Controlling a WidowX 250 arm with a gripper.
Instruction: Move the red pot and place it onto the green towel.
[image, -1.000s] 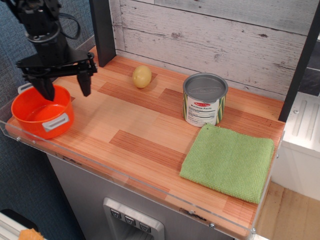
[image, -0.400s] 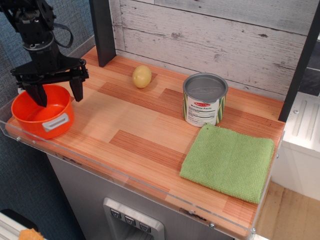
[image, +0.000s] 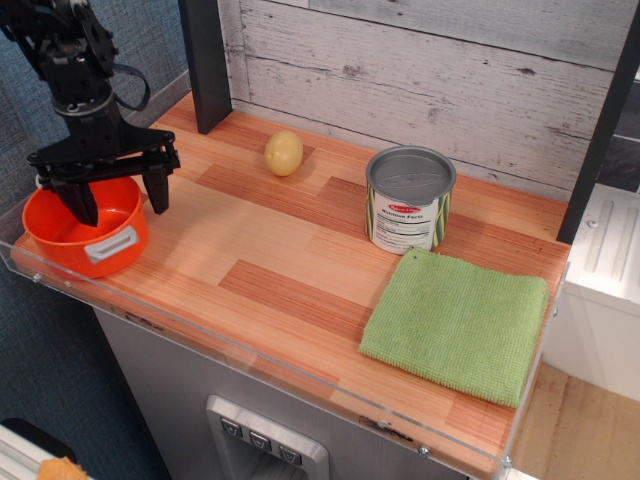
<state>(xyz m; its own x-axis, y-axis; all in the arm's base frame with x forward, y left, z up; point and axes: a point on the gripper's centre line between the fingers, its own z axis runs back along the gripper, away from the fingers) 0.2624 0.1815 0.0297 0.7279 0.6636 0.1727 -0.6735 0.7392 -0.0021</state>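
The red pot (image: 85, 232) is a round orange-red toy pot with a light-grey handle facing front, at the table's front left corner. The green towel (image: 458, 323) lies flat at the front right. My gripper (image: 122, 204) is open and hangs over the pot's far right rim. One finger (image: 82, 203) reaches down inside the pot and the other finger (image: 157, 190) stands outside its right wall. It holds nothing.
A silver-topped tin can (image: 409, 201) stands just behind the towel's left corner. A yellow potato (image: 284, 153) lies near the back. A dark post (image: 207, 62) stands at the back left. A clear acrylic lip (image: 250, 352) runs along the table's front edge.
The gripper has moved a little left and down over the pot, so its fingers now straddle the right wall lower. The pot, can and towel have not moved.
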